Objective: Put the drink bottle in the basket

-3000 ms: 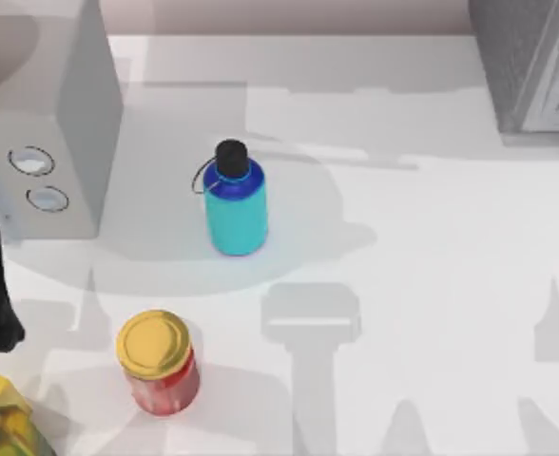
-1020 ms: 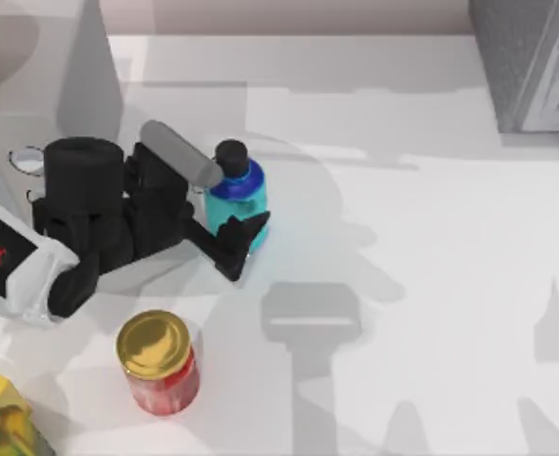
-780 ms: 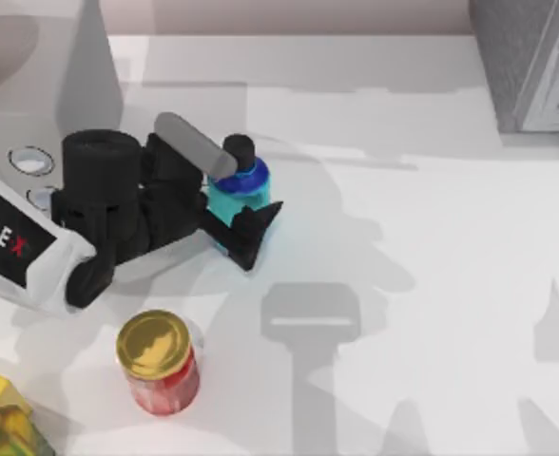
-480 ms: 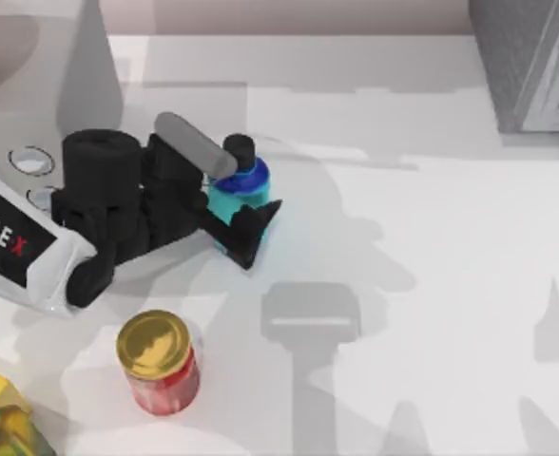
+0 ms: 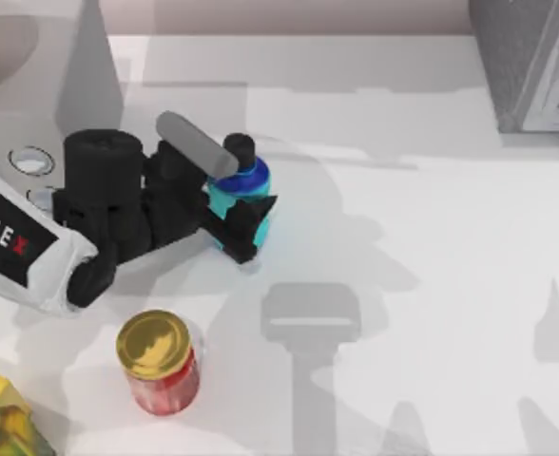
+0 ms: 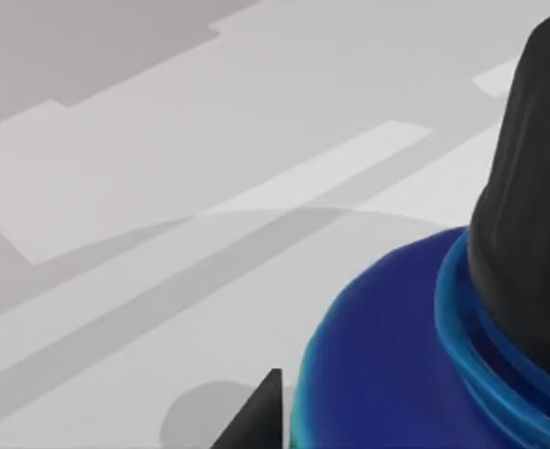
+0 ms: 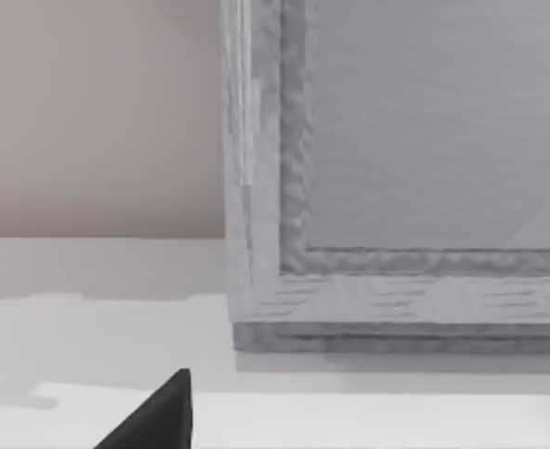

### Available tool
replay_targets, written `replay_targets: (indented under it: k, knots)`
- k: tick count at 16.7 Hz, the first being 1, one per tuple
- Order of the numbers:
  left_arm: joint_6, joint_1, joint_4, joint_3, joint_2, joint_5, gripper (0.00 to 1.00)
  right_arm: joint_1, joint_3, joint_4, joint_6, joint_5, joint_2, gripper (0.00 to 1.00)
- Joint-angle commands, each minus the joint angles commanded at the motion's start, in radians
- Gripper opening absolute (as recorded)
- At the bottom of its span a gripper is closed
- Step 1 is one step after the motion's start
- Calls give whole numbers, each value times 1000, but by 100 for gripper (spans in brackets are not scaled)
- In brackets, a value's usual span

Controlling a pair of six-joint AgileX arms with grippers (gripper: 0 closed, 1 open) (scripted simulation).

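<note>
gripping drink bottle [image 5: 242, 193], left gripper [image 5: 228, 195].

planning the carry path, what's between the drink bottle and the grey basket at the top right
Bare white table in the top view, crossed by shadows. The left tool is around the drink bottle; the basket sits at the right corner.

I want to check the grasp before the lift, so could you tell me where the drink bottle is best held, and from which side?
Grip the drink bottle on its cyan body, below the blue shoulder, coming from the table's left as the left gripper does. It stands upright, the body is straight-sided, and the cap is narrow. The fingers appear closed on the body.
</note>
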Motion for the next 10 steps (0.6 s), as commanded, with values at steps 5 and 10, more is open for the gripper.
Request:
replay_targets:
  k: [5, 10]
  knots:
    - [0, 0, 0, 0, 0, 0, 0, 0, 0, 0, 0, 0, 0, 100]
    - [0, 0, 0, 0, 0, 0, 0, 0, 0, 0, 0, 0, 0, 100]
